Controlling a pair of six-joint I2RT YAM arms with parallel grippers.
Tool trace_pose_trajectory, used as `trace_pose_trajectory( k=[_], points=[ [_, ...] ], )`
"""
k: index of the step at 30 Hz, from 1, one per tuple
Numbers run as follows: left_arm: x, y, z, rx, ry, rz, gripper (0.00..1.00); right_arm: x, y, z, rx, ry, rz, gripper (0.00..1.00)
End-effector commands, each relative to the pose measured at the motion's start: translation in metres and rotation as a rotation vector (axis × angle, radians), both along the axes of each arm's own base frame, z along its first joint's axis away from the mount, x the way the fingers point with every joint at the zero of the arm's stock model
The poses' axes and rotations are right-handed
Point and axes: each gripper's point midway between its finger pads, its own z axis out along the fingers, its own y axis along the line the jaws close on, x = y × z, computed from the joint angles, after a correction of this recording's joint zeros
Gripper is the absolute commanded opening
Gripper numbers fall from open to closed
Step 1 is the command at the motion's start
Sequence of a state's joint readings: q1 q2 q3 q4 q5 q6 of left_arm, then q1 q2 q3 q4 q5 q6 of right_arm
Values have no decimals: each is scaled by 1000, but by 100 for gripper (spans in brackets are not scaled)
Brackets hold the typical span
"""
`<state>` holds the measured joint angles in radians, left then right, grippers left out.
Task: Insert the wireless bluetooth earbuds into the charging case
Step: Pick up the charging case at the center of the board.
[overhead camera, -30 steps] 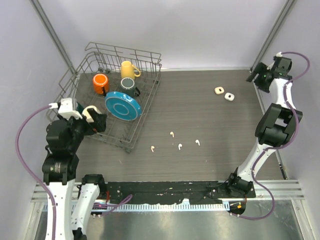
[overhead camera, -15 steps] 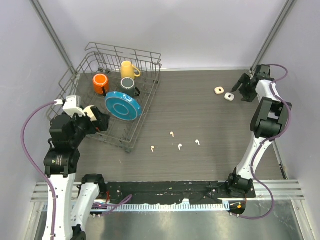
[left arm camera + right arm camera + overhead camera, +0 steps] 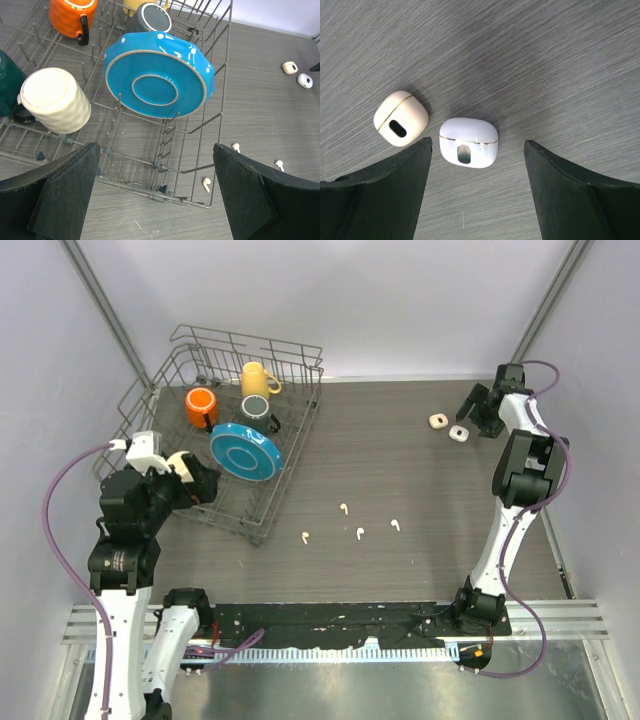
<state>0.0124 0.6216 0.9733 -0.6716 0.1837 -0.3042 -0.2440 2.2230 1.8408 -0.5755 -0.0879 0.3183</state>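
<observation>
Four tiny white earbuds lie apart on the dark table: (image 3: pixel 343 508), (image 3: pixel 305 536), (image 3: pixel 359 533), (image 3: pixel 395 524). Three show in the left wrist view, the nearest earbud (image 3: pixel 206 184) just outside the rack corner. A white charging case (image 3: pixel 459 433) and a cream charging case (image 3: pixel 438 421) lie at the back right, both closed. My right gripper (image 3: pixel 477 410) is open, above the white case (image 3: pixel 468 142), which lies between its fingers; the cream case (image 3: pixel 400 118) is to its left. My left gripper (image 3: pixel 195 483) is open and empty over the rack's near side.
A wire dish rack (image 3: pixel 290 455) at the back left holds a blue plate (image 3: pixel 246 451), an orange mug (image 3: pixel 201 406), a yellow mug (image 3: pixel 257 378), a dark mug (image 3: pixel 256 408) and a cream mug (image 3: pixel 52 100). Walls close the sides.
My right arm has swung from the far right corner leftward to the two cases. My left arm shifted slightly, then stayed still. The earbuds and cases have not moved.
</observation>
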Motion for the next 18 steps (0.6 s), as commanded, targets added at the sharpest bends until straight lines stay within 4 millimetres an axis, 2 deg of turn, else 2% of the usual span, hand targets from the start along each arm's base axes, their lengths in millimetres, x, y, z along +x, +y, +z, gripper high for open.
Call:
trace_pose_trajectory(
  k=[1, 13, 16, 18],
  points=[
    [0, 0, -3, 9, 2, -7, 100, 5, 2, 5, -79, 21, 40, 80],
    [1, -1, -5, 7, 10, -9, 100, 12, 14, -9, -94, 47, 63, 80],
    [1, -2, -6, 5, 14, -15, 100, 11, 16, -8, -120, 48, 110, 80],
    [1, -1, -5, 8, 14, -15, 100, 8, 15, -5, -159, 46, 192, 85]
  ],
)
